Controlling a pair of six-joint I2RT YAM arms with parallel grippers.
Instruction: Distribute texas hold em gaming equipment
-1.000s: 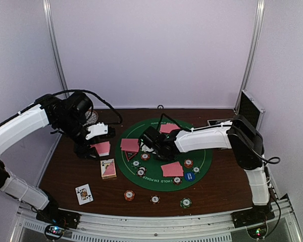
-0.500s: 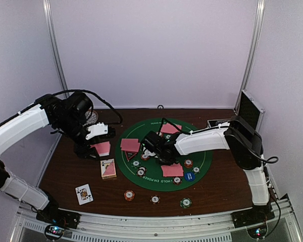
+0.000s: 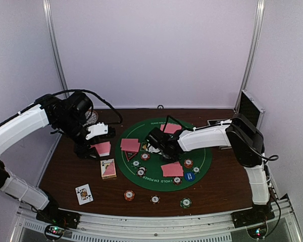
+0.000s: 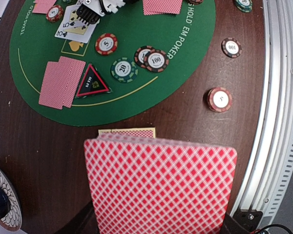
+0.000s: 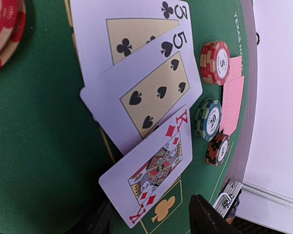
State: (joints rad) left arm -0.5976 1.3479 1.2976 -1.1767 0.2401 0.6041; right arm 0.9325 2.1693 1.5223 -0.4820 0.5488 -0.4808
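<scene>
Dealing the face-up board: three of clubs (image 5: pixel 127 34), five of spades (image 5: pixel 156 92) and king of diamonds (image 5: pixel 154 168) lie fanned in the middle of the green mat (image 5: pixel 34 146), long axes near parallel. The right gripper (image 5: pixel 154 217) hangs spread and empty over the king. Next, probably, it needs a card from the red-backed deck (image 4: pixel 161 190), which the left gripper (image 3: pixel 96 147) clenches near the tabletop's left edge.

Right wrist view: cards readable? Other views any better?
Right wrist: the three face-up cards read sharp, though the frame is tilted and the chip at top left is cropped. Left wrist: the held red-backed card blocks the lower half. Top external: values on the chips too small to read.
</scene>
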